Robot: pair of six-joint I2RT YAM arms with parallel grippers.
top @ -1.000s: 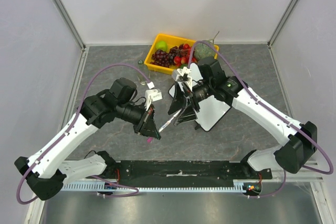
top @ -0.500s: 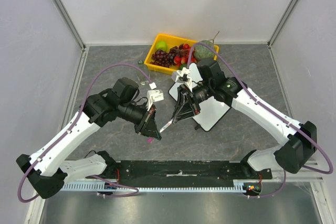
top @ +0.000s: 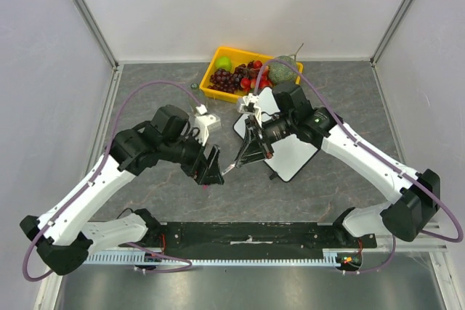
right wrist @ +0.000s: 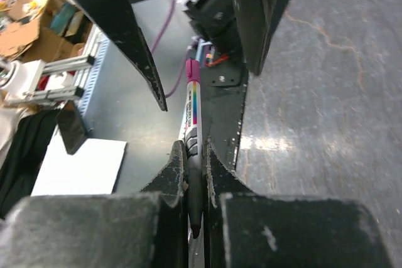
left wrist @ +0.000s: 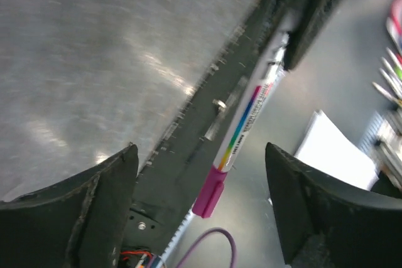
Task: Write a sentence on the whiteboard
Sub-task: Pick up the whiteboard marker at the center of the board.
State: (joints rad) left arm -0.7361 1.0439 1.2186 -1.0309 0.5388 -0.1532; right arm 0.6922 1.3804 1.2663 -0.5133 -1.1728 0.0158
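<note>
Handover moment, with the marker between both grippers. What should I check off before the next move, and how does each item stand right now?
1. Right gripper shut on the marker: ok.
2. Left gripper open, both fingers apart from the marker: ok.
3. Marker lies straight along the right fingers, not skewed: ok.
4. Writing tip uncovered: cannot tell. The magenta end looks like a cap, and the other end sits inside the grip.
5. Whiteboard flat on the table, visible part blank: ok.
</note>
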